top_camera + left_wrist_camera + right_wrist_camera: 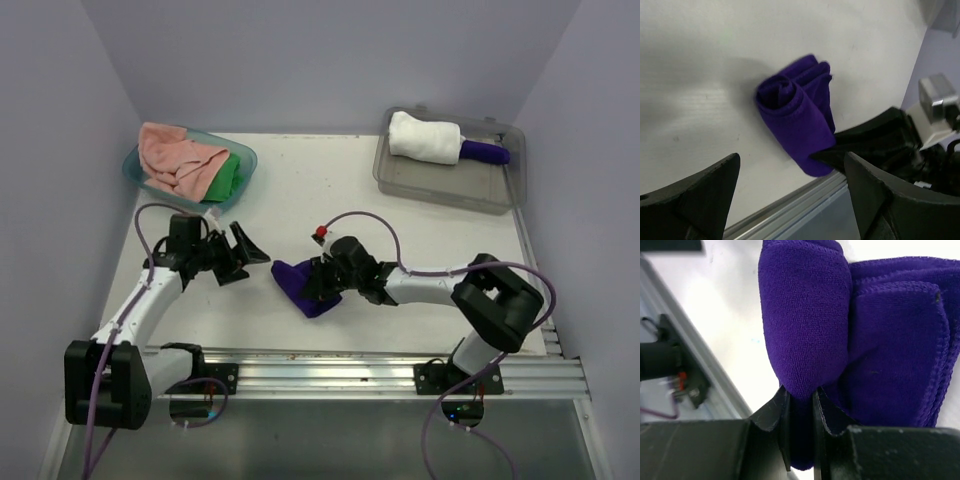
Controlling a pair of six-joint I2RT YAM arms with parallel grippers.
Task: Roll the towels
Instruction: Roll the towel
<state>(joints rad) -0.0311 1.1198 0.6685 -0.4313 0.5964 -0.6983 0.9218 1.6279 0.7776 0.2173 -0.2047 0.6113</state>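
A purple towel [303,286], partly rolled, lies on the white table near the front centre. It also shows in the left wrist view [797,116] and fills the right wrist view [840,325]. My right gripper [325,280] is shut on the near end of the purple towel's roll; its fingertips [785,405] pinch the cloth. My left gripper [248,258] is open and empty, a short way left of the towel. A teal bin [140,172] at the back left holds a pink towel [175,155] and a green towel [230,177].
A clear plastic box [505,185] at the back right holds a rolled white towel [423,137] and a rolled purple towel [485,152]. The metal rail [350,365] runs along the table's near edge, close to the towel.
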